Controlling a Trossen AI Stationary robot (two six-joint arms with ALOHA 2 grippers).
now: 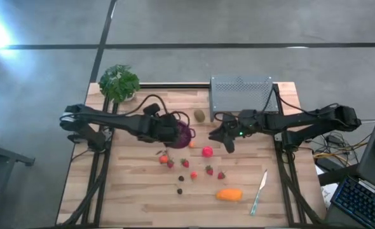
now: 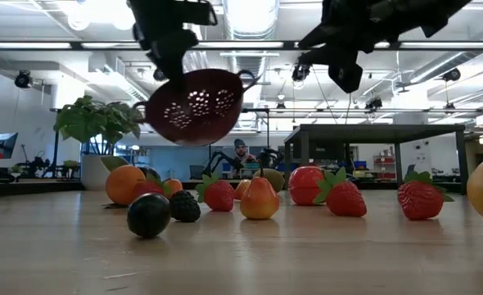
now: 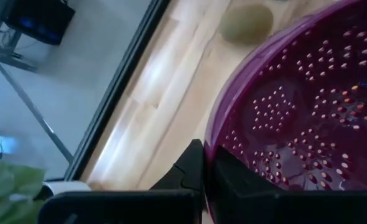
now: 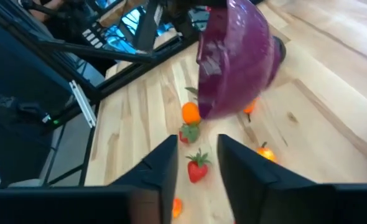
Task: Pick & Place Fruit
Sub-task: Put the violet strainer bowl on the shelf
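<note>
Wooden slatted table [image 1: 136,197] carries scattered toy fruit. Landmark: grey perforated box [image 1: 241,93] at far edge. Kiwi [image 1: 200,115] just beside it; strawberries [image 1: 208,170] nearer centre; oblong orange piece [image 1: 229,194] and pale knife [image 1: 259,191] toward near edge; leafy plant [image 1: 118,82] at far-left corner.

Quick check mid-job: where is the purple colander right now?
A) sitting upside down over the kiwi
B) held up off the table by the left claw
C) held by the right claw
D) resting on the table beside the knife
B: the left claw is clamped on the rim of the purple colander, which hangs in the air above the fruit in the low view, while the right claw holds nothing.
</note>
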